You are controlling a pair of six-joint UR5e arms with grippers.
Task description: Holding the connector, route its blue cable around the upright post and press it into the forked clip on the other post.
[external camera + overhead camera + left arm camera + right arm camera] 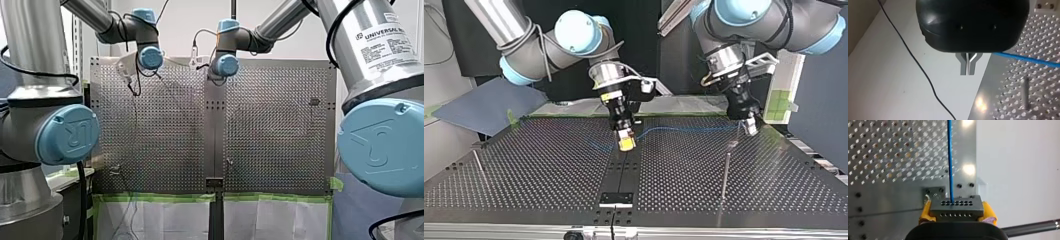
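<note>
**Connector clamped in my right gripper, blue cable strung across to my left**

The grey connector (956, 207), a block with rows of small holes, sits squeezed between the yellow pads (989, 213) of my right gripper (626, 141). The blue cable (950, 157) leaves one of its holes and runs straight ahead over the perforated table (549, 165). In the top view that gripper hangs low over the table's middle strip. The cable stretches from there toward the view's right, just above the surface, and reaches my left gripper (968, 67). The metal fingers of that gripper are pressed together. Whether the cable is pinched between them I cannot tell, as it comes out from behind the black body. A thin upright post (725, 175) stands near my left gripper, on the camera's side of the cable. A second post (480, 167) stands well apart at the view's left
</note>
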